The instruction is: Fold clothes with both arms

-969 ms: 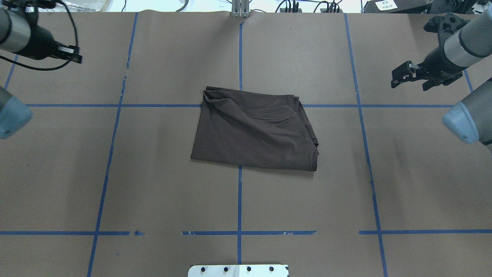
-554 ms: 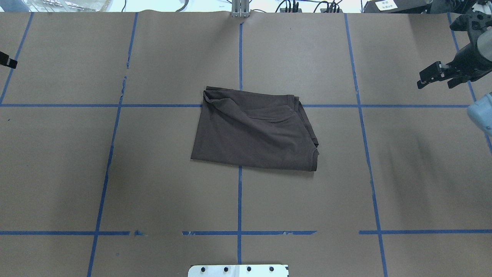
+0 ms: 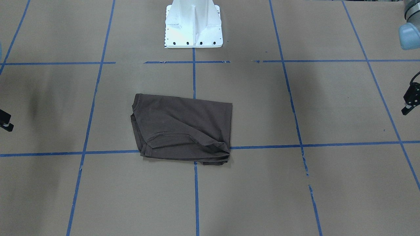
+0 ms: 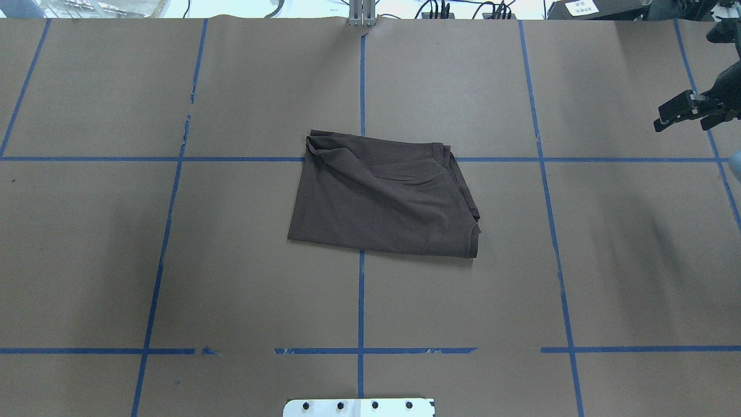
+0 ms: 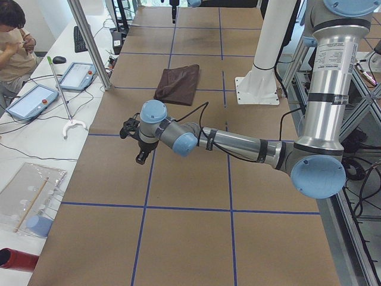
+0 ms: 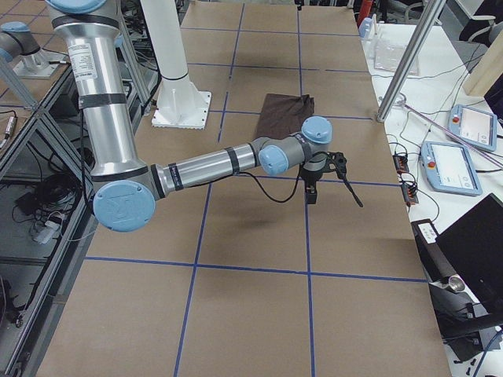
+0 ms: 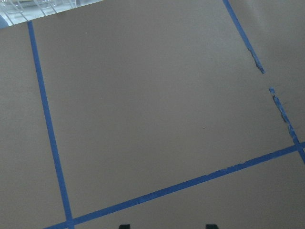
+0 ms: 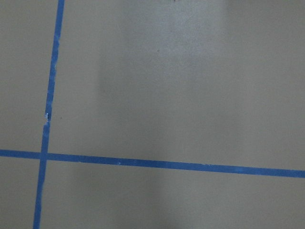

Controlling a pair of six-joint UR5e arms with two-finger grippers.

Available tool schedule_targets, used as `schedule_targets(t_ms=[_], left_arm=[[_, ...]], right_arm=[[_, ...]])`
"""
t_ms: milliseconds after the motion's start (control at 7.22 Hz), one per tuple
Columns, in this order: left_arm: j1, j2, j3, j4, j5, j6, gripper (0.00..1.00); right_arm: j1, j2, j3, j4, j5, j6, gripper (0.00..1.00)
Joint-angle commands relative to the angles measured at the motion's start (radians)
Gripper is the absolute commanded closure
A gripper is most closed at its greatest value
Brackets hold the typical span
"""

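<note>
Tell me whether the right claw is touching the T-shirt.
Apart. The overhead view shows the right claw at the picture's far right edge, with a wide stretch of bare brown paper between it and the folded T-shirt.

Under the left gripper (image 5: 140, 154) and the right gripper (image 4: 683, 116) there is only the flat, paper-covered table (image 4: 173, 260). Inward from each, well apart, the folded T-shirt (image 4: 385, 200) is the one low obstacle. Forward and inward, a metal post (image 5: 89, 44) stands at the table's far edge, seemingly well apart too.

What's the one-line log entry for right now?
shirt: folded, untouched | left gripper: open, empty, away from shirt | right gripper: open, empty, away from shirt
</note>
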Motion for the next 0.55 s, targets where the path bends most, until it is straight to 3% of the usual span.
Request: schedule_targets(t_ms=[0, 138, 415], left_arm=[[-0.009, 0.006, 0.005, 0.05, 0.048, 0.047, 0.22], [-0.009, 0.011, 0.007, 0.061, 0.071, 0.047, 0.0], [-0.006, 0.039, 0.024, 0.066, 0.059, 0.048, 0.0]], right_arm=[[0.033, -0.024, 0.005, -0.001, 0.012, -0.04, 0.0], [0.04, -0.034, 0.002, -0.001, 0.019, -0.072, 0.0], [0.048, -0.037, -0.003, -0.01, 0.02, -0.092, 0.0]])
